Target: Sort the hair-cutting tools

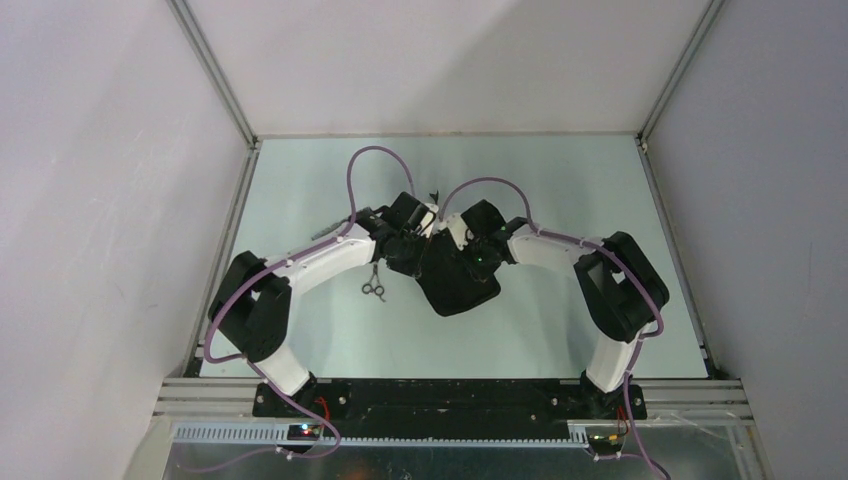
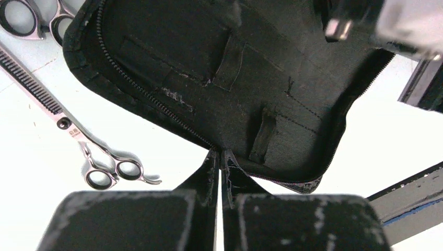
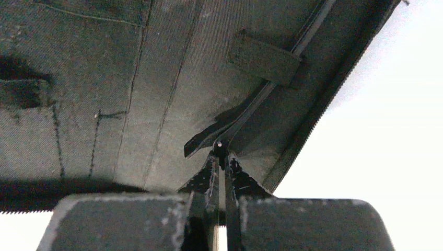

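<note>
The right gripper (image 3: pixel 222 157) is clamped on the hair clip (image 3: pixel 256 104); its long axis runs away from the tips, under a strap (image 3: pixel 264 60) of the pouch (image 3: pixel 104 78). The left gripper (image 2: pixel 219 155) pinches the pouch edge. 2 scissors (image 2: pixel 63 123) lie beside, nearer the L arm.

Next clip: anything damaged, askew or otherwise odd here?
Minor wear only: the open black fabric pouch shows whitish frayed threads on its inner lining, near a stitched strap loop. Nothing spilled.
</note>
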Tool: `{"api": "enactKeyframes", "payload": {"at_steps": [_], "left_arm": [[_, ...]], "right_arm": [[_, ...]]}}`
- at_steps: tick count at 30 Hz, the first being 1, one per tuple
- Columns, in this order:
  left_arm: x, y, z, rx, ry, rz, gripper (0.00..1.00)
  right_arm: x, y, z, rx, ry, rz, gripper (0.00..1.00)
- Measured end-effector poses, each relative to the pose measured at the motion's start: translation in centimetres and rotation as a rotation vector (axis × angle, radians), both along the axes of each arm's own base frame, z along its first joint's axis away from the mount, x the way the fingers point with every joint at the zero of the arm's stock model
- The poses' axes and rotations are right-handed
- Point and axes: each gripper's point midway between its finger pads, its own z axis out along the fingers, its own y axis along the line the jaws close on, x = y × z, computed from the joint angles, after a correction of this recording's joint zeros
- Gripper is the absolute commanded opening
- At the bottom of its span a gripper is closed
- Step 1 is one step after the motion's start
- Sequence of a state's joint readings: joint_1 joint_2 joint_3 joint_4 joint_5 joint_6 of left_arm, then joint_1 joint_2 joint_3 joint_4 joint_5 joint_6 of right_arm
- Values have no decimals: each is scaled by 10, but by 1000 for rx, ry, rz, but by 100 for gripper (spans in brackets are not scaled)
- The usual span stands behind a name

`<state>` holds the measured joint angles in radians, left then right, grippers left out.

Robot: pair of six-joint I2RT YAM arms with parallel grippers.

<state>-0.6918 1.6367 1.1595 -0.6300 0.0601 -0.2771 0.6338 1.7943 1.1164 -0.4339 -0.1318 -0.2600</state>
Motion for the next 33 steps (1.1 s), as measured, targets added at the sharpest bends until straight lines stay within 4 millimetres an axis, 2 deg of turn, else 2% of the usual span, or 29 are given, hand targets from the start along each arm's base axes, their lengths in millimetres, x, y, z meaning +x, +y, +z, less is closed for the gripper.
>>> {"api": "enactKeyframes", "payload": {"at_steps": [10,22,24,27,33], "left_arm": [[1,3,-2,2,11,29,0],[0,4,-9,1,13,27,0],[0,5,-9,1,14,27,0],[0,4,-9,-1,12,28,0],[-7,2,-15,2,45,2,0]], "right_arm": [[9,-5,0,-175,-143,45,0],[16,-12,-1,-242,-215,68,0],[16,-12,-1,-244,-216,65,6],[15,-12,0,-240,-214,49,24],[4,-24,5,-234,-167,-42,40]]}}
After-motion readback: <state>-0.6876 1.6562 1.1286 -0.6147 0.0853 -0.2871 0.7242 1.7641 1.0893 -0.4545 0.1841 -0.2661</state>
